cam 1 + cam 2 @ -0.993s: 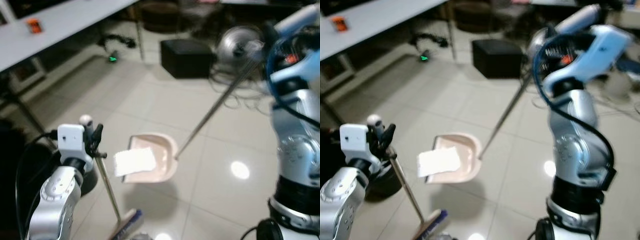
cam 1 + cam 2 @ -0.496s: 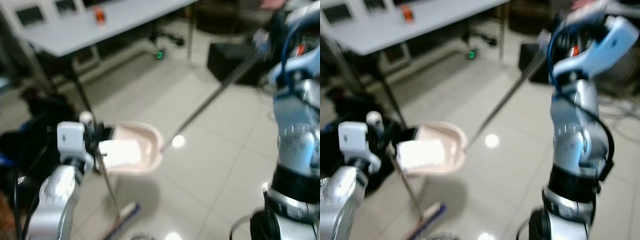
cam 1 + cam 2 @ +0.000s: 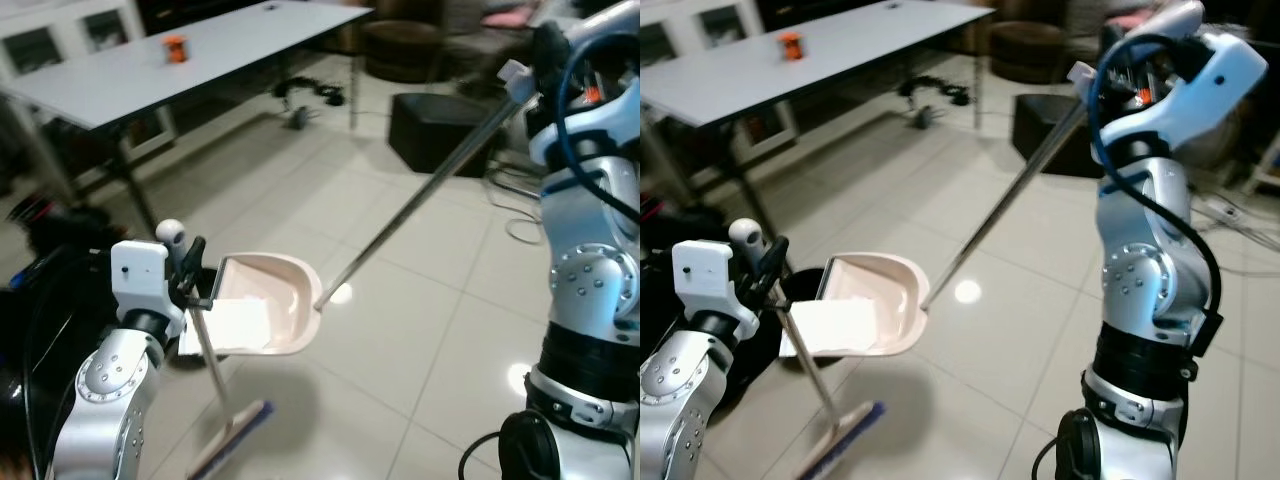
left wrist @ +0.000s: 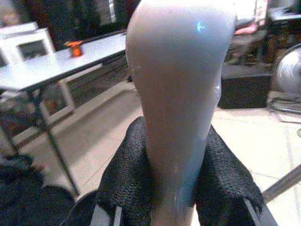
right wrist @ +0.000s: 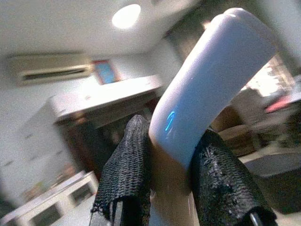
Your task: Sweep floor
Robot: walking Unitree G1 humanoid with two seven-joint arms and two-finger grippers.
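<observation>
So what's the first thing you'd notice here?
The pink dustpan hanging in mid-air above the tiles, with a white paper lying in it. Its long silver pole slants up to the right gripper, while the left gripper holds the broom.

Left arm, low at the robot's left side, forearm raised so that the left pincer (image 3: 190,270) points level forward, its black fingers (image 4: 127,183) closed around a pale handle. Right arm bent upward at the elbow (blue upper casing, silver joints), the right pincer (image 5: 164,160) held high near head level, fingers (image 5: 124,169) clamped on a white handle end.
</observation>
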